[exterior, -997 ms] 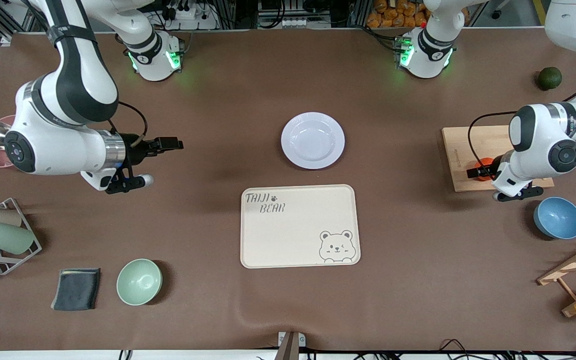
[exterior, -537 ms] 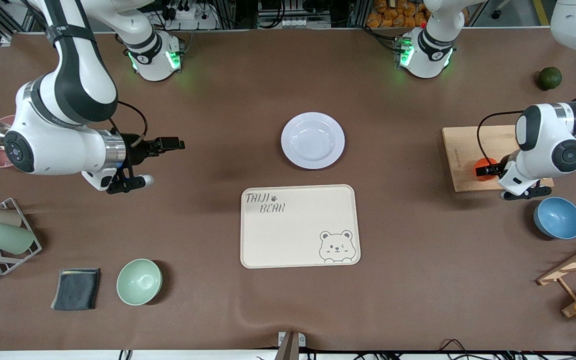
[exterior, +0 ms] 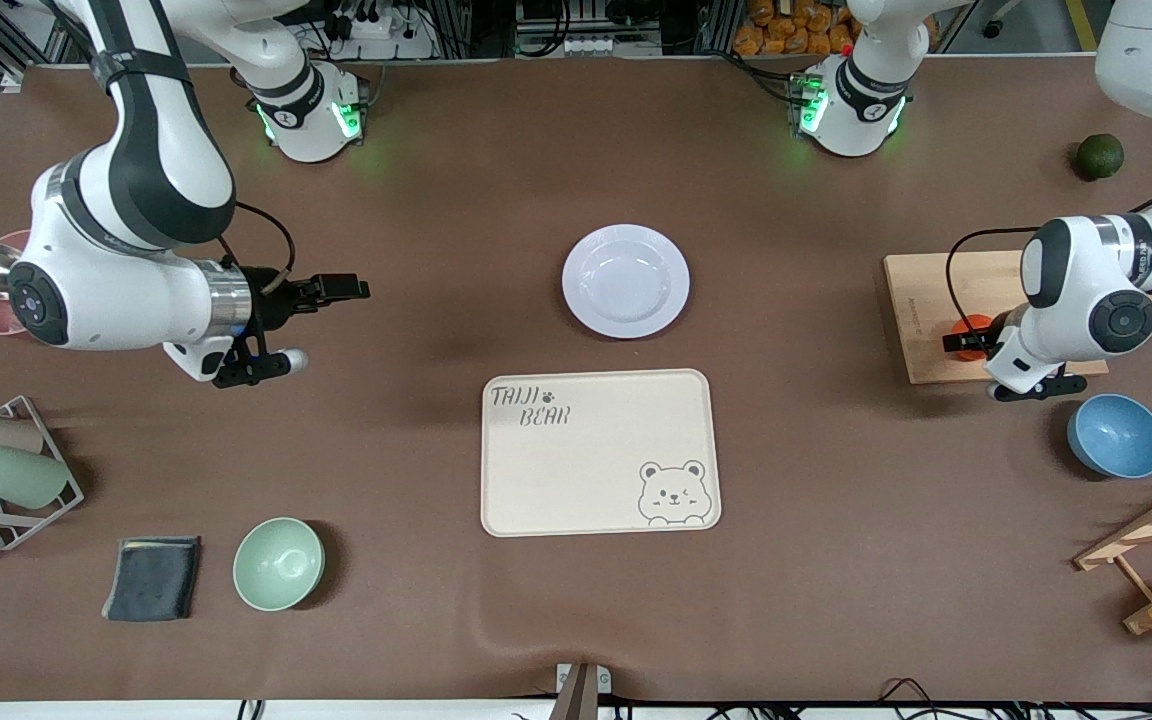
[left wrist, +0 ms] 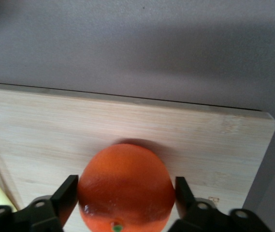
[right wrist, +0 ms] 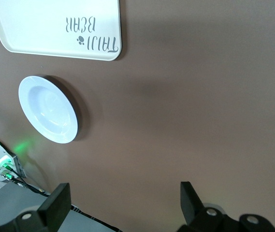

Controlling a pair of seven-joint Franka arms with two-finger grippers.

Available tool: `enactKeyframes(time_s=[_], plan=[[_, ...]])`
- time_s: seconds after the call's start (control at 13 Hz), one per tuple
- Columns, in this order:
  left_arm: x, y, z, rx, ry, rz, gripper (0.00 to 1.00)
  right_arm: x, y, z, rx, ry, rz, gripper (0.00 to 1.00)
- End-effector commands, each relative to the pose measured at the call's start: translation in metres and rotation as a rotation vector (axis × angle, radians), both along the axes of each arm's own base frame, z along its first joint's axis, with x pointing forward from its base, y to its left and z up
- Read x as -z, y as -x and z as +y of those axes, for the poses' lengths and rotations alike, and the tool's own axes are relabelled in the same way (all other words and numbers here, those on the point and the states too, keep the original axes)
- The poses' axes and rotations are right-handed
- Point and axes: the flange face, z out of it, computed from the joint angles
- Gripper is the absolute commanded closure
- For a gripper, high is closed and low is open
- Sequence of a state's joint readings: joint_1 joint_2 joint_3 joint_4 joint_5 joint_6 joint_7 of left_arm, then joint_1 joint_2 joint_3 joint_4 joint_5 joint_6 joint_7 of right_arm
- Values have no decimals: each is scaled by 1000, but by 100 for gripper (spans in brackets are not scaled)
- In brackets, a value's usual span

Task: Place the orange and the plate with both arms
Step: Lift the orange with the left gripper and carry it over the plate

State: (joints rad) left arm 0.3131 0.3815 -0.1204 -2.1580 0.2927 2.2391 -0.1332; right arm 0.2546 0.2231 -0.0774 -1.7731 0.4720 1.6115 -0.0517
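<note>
progress: early days imo. nothing's on the tray (exterior: 600, 452) yet, both the orange and the plate are sitting where they started, so pretty much all the placing is left.
orange (left wrist: 126, 188): on the wooden cutting board (exterior: 921, 300) toward the left arm's end of the table, still resting on the wood, not lifted.
left gripper (left wrist: 125, 193): down at the board, one finger each side of the orange, pads touching or as good as touching its sides. looks like it's still closing on it, not clamped yet.
plate (exterior: 626, 280): on the bare table mid-way along, farther from the front camera than the tray, just apart from it. untouched.
right gripper (exterior: 336, 289): jaws spread wide, nothing in them, hanging over bare table well apart from the plate. waiting.
vs a second ago: left wrist drifted a bit along the board and came back, orange barely moved. right arm basically the same.
</note>
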Motion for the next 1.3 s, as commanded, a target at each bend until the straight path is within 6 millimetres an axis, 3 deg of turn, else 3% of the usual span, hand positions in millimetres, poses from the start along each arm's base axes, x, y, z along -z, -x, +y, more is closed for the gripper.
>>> enactKeyframes(time_s=[0.0, 0.08, 0.23, 0.31, 0.38, 0.61, 0.84, 1.07, 1.23], plan=[[1, -6, -2, 50, 1, -5, 88, -4, -1, -2, 14, -21, 7, 0], [0, -7, -1, 53, 4, -6, 100, -4, -1, -2, 15, -21, 6, 0], [-7, -15, -3, 61, 7, -24, 100, -4, -2, -1, 15, -21, 2, 0], [-18, -23, -12, 97, 14, -39, 100, -4, -2, -1, 16, -21, 0, 0], [-29, -29, -35, 149, 32, -36, 100, -2, -2, -1, 16, -20, 2, 0], [-82, -43, -137, 224, 135, 60, 100, 1, -3, 0, 15, -19, 5, 0], [-109, -46, -223, 295, 210, 77, 100, 1, -3, -2, 19, -19, 6, 0], [-125, -26, -325, 245, 155, 44, 100, 5, -4, -4, 20, -17, 11, 0], [-126, 4, -390, 196, 108, 36, 100, 5, -4, -6, 21, -18, 12, 0]])
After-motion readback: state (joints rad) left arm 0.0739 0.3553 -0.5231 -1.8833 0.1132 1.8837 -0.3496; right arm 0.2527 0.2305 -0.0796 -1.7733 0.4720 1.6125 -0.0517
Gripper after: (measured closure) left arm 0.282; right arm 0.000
